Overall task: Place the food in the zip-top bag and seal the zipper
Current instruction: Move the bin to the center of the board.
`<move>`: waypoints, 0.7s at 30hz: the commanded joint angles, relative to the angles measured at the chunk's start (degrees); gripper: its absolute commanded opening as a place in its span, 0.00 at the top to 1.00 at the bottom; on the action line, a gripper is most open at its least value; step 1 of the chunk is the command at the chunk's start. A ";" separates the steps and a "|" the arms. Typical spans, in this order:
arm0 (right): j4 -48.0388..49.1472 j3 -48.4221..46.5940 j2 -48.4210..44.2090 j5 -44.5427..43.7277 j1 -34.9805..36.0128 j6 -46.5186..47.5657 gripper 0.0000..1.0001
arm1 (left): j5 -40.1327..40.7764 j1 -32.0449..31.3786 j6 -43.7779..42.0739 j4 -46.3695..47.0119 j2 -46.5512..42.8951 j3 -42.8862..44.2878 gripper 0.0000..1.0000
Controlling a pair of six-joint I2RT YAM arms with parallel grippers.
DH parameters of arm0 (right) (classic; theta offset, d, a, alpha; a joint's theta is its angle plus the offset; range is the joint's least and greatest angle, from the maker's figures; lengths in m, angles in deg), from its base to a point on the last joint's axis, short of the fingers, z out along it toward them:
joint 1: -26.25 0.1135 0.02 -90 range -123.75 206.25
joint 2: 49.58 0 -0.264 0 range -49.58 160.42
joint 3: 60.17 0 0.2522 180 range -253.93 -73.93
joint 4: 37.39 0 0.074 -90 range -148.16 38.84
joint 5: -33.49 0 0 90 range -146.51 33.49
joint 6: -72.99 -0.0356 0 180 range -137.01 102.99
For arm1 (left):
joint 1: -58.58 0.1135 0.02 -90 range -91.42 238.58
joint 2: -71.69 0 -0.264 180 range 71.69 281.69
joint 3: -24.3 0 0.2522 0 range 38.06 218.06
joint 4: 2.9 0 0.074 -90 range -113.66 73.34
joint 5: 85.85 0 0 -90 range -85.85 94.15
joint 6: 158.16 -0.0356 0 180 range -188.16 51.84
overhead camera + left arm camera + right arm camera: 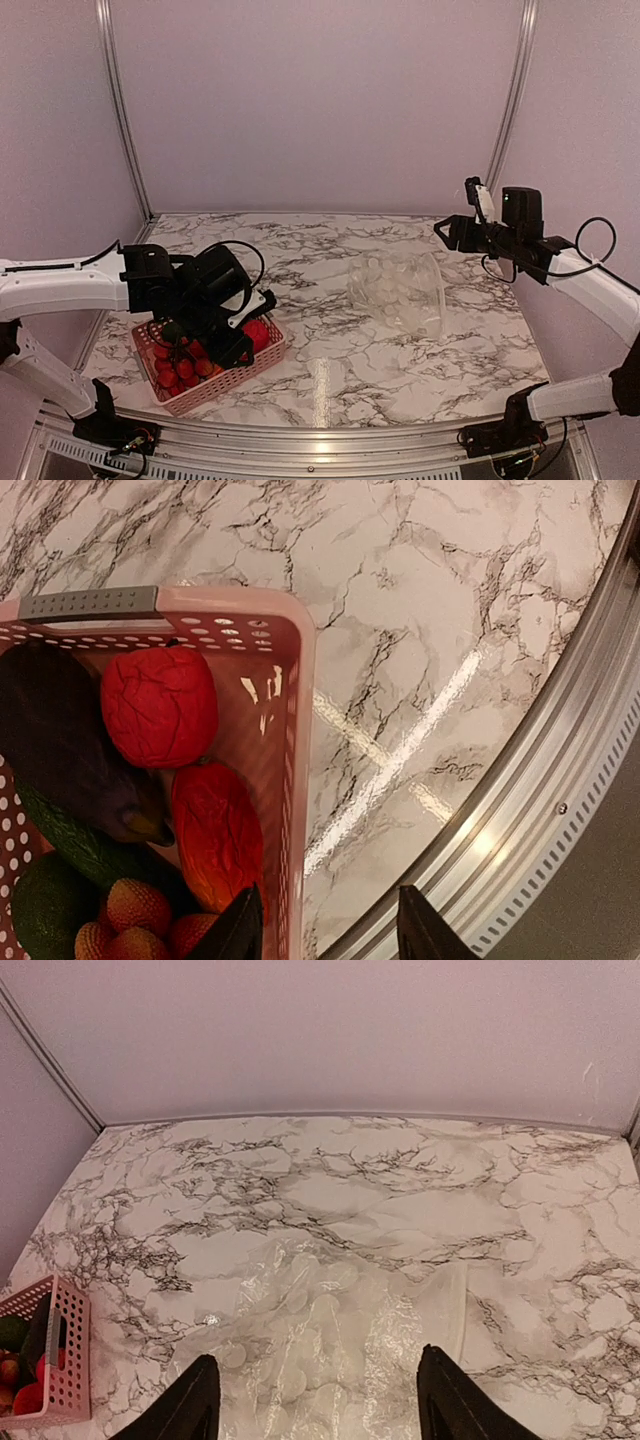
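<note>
The food lies in a pink lattice basket [222,386] at the front left: a dark purple eggplant [60,740], a round red tomato [160,705], a second red piece [215,830], green pieces [40,905] and small strawberries [135,905]. My left gripper [330,932] hangs low over the basket's right wall [295,710], jaws apart. One finger is inside by the red piece, the other outside over the table. The clear dotted zip-top bag [400,290] lies flat mid-table. Its whitish zipper [447,1310] runs along the right edge. My right gripper [320,1400] hovers open above the bag [320,1330].
A grey handle [90,602] tops the basket's far end. The metal rail [560,780] of the table's near edge runs just beyond my left gripper. Pink walls and metal posts [120,110] close the back and sides.
</note>
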 commanded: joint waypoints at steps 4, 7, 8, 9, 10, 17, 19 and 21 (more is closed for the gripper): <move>-0.56 -2.02 -0.27 2.77 -0.54 1.37 0.36 | 1.19 -0.29 1.66 -4.92 5.51 -0.10 0.52; 0.05 -1.81 -0.12 3.21 -0.54 1.35 0.36 | 2.54 -0.29 1.84 -5.04 7.22 -0.21 0.56; 0.11 -1.90 0.00 3.20 -0.50 1.36 0.37 | 4.03 -0.29 1.96 -5.11 7.82 -0.07 0.60; 0.16 -1.92 0.17 3.32 -0.52 1.30 0.37 | 4.40 -0.29 2.28 -5.18 8.46 0.15 0.63; 0.26 -1.95 0.30 3.40 -0.57 1.35 0.37 | 4.76 -0.29 2.57 -5.26 9.30 0.47 0.68; 0.54 -2.16 0.26 3.86 -0.50 0.93 0.37 | 7.08 -0.29 4.25 -6.17 14.85 4.74 0.87; 0.53 -1.91 0.05 3.86 -0.50 0.55 0.37 | 8.72 -0.20 4.42 -6.14 16.18 7.02 0.95; 0.63 -1.28 -0.12 4.07 -0.50 0.03 0.37 | 10.59 0.07 4.54 -5.75 17.98 9.99 1.00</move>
